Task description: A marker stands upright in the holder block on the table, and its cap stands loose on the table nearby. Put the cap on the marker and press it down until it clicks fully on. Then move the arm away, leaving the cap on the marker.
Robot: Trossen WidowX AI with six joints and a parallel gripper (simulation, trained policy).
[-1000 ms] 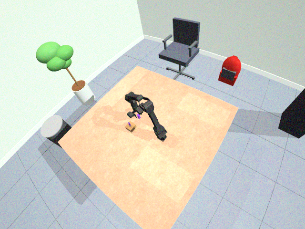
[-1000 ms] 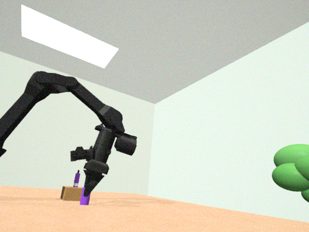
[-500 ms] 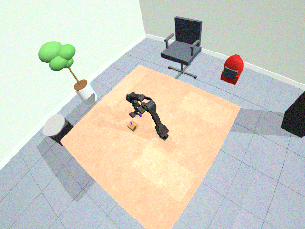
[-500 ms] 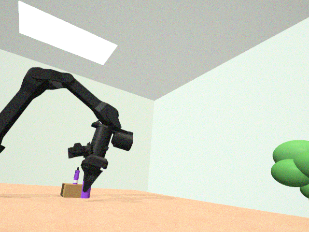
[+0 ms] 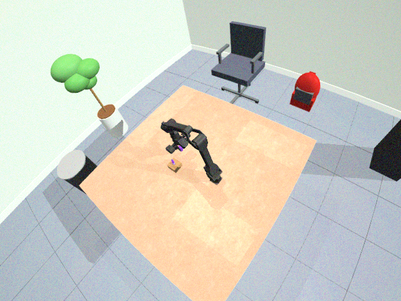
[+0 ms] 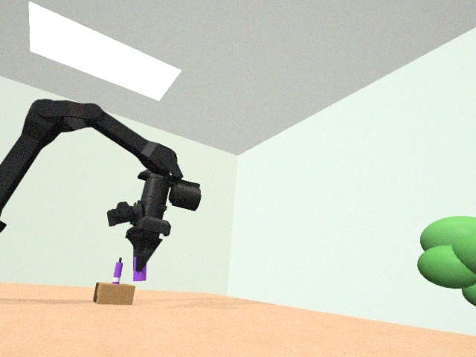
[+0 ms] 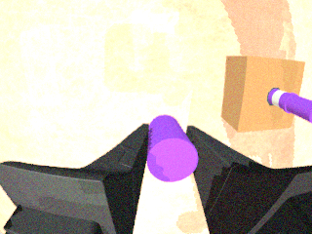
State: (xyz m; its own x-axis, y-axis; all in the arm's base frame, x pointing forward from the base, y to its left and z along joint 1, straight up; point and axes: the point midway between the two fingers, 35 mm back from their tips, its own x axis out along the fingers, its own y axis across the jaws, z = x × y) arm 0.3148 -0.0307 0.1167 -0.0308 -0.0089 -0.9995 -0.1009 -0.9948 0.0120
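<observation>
The purple cylindrical cap (image 5: 180,148) (image 6: 142,274) (image 7: 172,155) is held upright above the table near the purple marker (image 5: 173,161) (image 6: 117,270) (image 7: 293,104), which stands uncapped, its dark tip up and a white band low down, in the brown holder block (image 5: 175,165) (image 6: 115,294) (image 7: 258,104).
</observation>
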